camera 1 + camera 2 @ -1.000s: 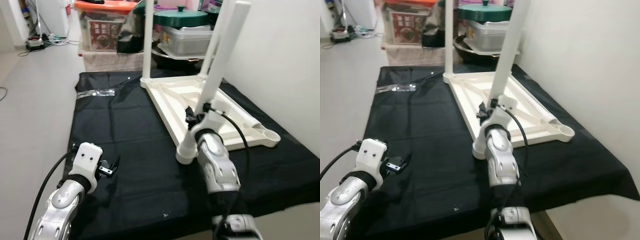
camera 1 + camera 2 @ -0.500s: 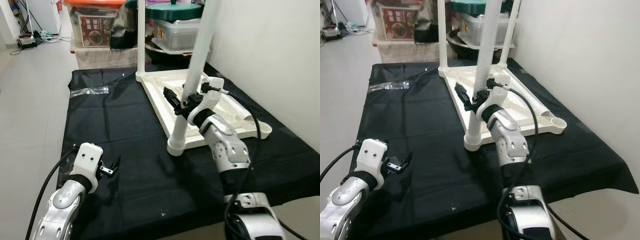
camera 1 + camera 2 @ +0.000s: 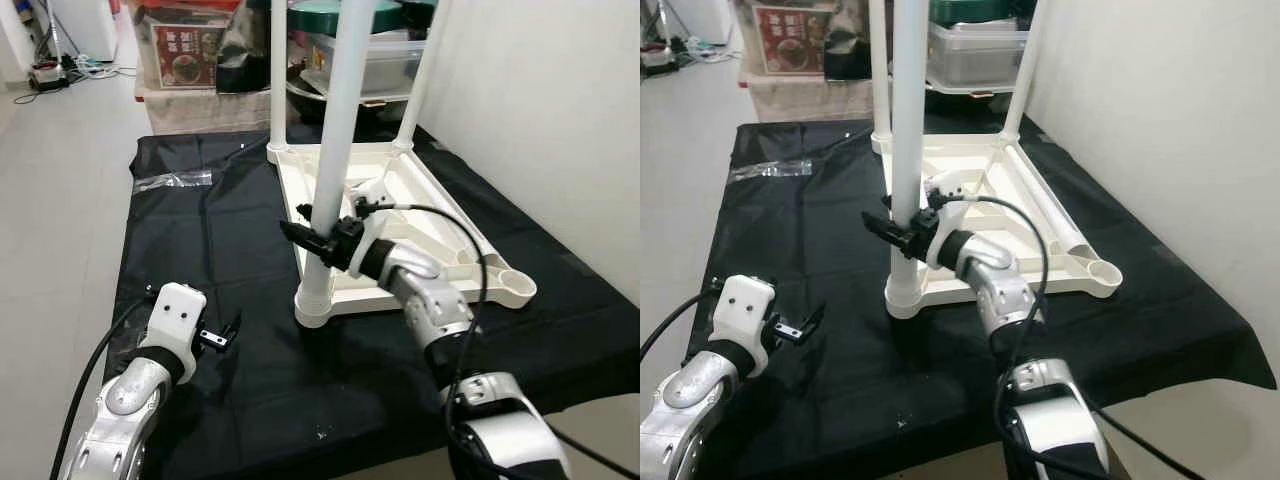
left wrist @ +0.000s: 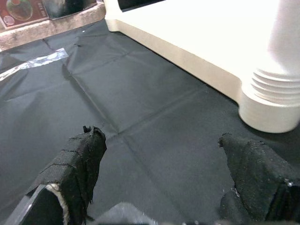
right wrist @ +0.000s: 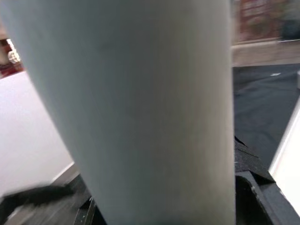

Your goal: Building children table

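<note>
A: What was nearest the camera?

B: The left gripper (image 3: 222, 334), at the lower left of the frame, low over the black cloth (image 3: 220, 240). Its fingers (image 4: 77, 161) were spread apart and held nothing. In its wrist view the ribbed base of a leg (image 4: 276, 101) stood just ahead on the cloth, apart from the fingers.

A: And the right gripper?

B: The right gripper (image 3: 318, 235) was at centre frame, clasped round the near leg (image 3: 335, 130) low on its length, above the ribbed base. Its wrist view had the white tube (image 5: 140, 108) pressed close, with dark fingers showing at either side.

A: Where did the table lie?

B: Upside down on the cloth. The top (image 3: 420, 215) ran from centre frame toward the right, with the near leg standing at its front-left corner. Two more legs (image 3: 277, 80) rose at the far corners, upper centre. The front-right corner showed an open socket (image 3: 513, 286), so I judged one leg was not yet fitted.

A: Which step was that?

B: Probably seating or tightening the near leg. The next move likely called for keeping the tube upright while turning or pressing it home, without dragging the top across the cloth.

A: Beyond that?

B: Storage boxes (image 3: 190, 60) and a green-lidded pot (image 3: 375, 15) along the top edge.
</note>
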Robot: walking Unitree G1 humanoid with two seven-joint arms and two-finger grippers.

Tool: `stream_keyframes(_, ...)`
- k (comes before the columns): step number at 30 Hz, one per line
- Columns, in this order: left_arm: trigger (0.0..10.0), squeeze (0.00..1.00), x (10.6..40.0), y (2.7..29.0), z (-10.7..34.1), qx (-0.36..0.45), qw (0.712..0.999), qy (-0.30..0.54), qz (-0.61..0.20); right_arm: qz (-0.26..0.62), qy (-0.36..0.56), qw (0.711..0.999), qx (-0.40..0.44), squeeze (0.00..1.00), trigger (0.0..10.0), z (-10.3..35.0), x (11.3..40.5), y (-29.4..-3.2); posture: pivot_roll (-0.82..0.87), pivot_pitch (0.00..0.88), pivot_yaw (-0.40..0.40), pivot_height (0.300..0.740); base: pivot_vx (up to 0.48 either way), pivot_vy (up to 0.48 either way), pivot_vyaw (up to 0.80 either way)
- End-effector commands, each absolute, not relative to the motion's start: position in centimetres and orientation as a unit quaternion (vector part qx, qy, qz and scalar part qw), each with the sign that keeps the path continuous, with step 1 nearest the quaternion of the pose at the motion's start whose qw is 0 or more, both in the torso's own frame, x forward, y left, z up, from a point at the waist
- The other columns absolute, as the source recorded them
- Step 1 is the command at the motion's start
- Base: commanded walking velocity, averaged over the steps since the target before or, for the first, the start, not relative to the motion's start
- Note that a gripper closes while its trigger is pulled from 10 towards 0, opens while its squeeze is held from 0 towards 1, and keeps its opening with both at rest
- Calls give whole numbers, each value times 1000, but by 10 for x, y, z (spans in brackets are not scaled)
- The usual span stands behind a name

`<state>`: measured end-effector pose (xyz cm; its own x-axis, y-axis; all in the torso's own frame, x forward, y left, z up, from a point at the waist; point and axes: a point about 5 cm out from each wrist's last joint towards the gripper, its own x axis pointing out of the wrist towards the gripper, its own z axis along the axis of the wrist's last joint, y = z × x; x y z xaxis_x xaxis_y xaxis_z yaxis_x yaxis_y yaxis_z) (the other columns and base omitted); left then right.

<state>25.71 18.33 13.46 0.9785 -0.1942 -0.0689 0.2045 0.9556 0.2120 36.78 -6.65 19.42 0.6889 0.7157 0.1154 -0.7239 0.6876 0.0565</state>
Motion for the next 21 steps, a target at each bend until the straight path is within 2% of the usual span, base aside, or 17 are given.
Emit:
stream_keyframes(1, 10000, 0, 254, 181, 133, 110, 988, 31, -104, 274, -15, 958, 83, 0, 0, 185, 376, -82, 68, 0, -94, 740, 0, 0, 0)
stream_keyframes(2, 10000, 0, 254, 181, 133, 110, 988, 31, -104, 274, -15, 958, 83, 0, 0, 185, 376, -82, 68, 0, -94, 740, 0, 0, 0)
stream_keyframes(3, 10000, 0, 254, 180, 132, 110, 988, 32, -105, 138, 10, 987, 82, 0, 0, 176, 379, -106, 65, 0, -92, 740, 0, 0, 0)
stream_keyframes(4, 10000, 0, 254, 180, 131, 109, 988, 33, -106, 14, 30, 996, 79, 0, 0, 168, 378, -131, 55, 0, -86, 740, 0, 0, 0)
stream_keyframes(5, 10000, 0, 254, 180, 131, 109, 988, 33, -106, 14, 30, 996, 79, 0, 0, 168, 378, -131, 55, 0, -86, 740, 0, 0, 0)
stream_keyframes(6, 10000, 0, 254, 179, 131, 108, 988, 33, -106, -85, 28, 994, 63, 0, 0, 163, 371, -154, 53, 0, -85, 740, 0, 0, 0)
stream_keyframes(7, 10000, 0, 254, 179, 131, 108, 988, 33, -106, -85, 28, 994, 63, 0, 0, 163, 371, -154, 53, 0, -85, 740, 0, 0, 0)
stream_keyframes(8, 10000, 0, 254, 179, 131, 107, 988, 34, -107, -129, 18, 990, 48, 0, 0, 161, 360, -164, 54, 0, -84, 740, 0, 0, 0)
stream_keyframes(11, 10000, 0, 256, 177, 130, 106, 988, 35, -110, -110, 17, 993, 31, 0, 0, 155, 344, -157, 45, 0, -74, 740, 0, 0, 0)
stream_keyframes(12, 10000, 0, 256, 176, 130, 106, 988, 35, -111, -74, 25, 997, 29, 0, 10000, 153, 343, -146, 44, 0, -75, 740, 0, 0, 0)
stream_keyframes(13, 10000, 0, 256, 176, 130, 106, 988, 35, -111, -74, 25, 997, 29, 0, 10000, 153, 343, -146, 44, 0, -75, 740, 0, 0, 0)
stream_keyframes(15, 10000, 0, 257, 176, 131, 106, 987, 34, -112, -15, 23, 999, 37, 0, 10000, 154, 346, -130, 44, 0, -73, 740, 0, 0, 0)
stream_keyframes(18, 10000, 0, 258, 176, 131, 106, 987, 33, -112, 4, 22, 999, 44, 0, 10000, 156, 348, -124, 46, 0, -75, 740, 0, 0, 0)
stream_keyframes(19, 10000, 0, 257, 178, 131, 108, 987, 33, -111, 57, -38, 995, 72, 1000, 10000, 184, 357, -116, 47, 0, -76, 740, 0, 0, 0)
stream_keyframes(20, 10000, 0, 257, 178, 131, 108, 987, 33, -111, 57, -38, 995, 72, 1000, 10000, 184, 357, -116, 47, 0, -76, 740, 0, 0, 0)
stream_keyframes(21, 10000, 0, 257, 178, 131, 108, 987, 33, -110, 103, -71, 989, 82, 0, 10000, 200, 362, -114, 43, 0, -75, 740, 0, 0, 0)
